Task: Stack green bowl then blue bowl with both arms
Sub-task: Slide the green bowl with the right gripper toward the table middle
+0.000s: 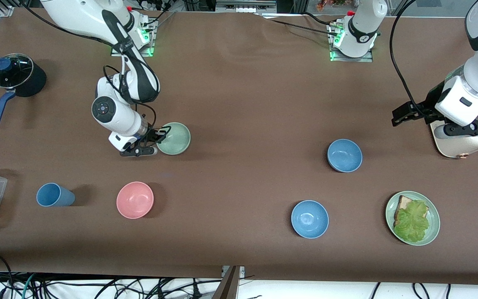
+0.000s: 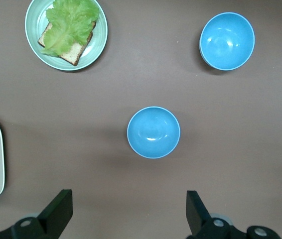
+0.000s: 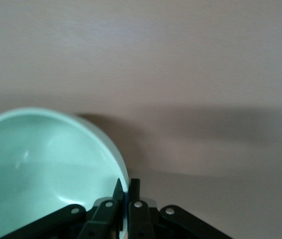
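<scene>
Green bowl rim pinched by right gripper; left gripper jaws wide, empty.

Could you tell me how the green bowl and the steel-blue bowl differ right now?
The green bowl is pale sage; the blue bowl is muted steel blue. The green bowl has its rim pinched by the right tool, shut on it, while the blue bowl stands free, with the left tool open above it. The green bowl lies toward the right arm's end of the table, the blue bowl toward the left arm's. Both are small, round, upright and empty.
</scene>
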You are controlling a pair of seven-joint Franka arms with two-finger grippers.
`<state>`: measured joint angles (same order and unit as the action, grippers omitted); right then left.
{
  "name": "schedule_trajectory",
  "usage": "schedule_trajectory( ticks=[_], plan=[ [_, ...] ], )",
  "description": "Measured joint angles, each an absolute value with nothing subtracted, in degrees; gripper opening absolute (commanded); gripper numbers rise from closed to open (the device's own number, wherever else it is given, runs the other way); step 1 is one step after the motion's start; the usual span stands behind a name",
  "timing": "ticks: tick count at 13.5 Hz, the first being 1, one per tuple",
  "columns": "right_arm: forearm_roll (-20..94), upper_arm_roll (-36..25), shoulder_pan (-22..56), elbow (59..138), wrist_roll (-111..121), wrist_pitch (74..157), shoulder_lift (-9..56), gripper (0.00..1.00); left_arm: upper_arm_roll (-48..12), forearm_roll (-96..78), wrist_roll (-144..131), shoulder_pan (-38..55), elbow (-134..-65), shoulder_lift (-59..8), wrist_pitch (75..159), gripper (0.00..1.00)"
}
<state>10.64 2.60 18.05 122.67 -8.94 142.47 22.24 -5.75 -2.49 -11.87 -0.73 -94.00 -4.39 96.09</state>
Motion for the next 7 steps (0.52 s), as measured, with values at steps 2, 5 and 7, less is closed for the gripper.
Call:
schedule_trajectory(
  ticks=[2,5,7],
  plan=[
    [10.69,4.72,19.02,119.49,-13.73,140.66,22.17,0.0,-5.75,-2.49,-11.87,-0.74,-94.0,-4.39,96.09,1.0],
    [10.74,7.29,22.82,113.02,-25.52,136.84,23.24,0.0,-5.75,-2.49,-11.87,-0.75,-94.0,-4.39,96.09,1.0],
    [10.78,7.62,27.37,109.77,-32.58,138.1,25.81,0.0,-5.77,-2.49,-11.87,-0.76,-94.0,-4.39,96.09,1.0]
  ],
)
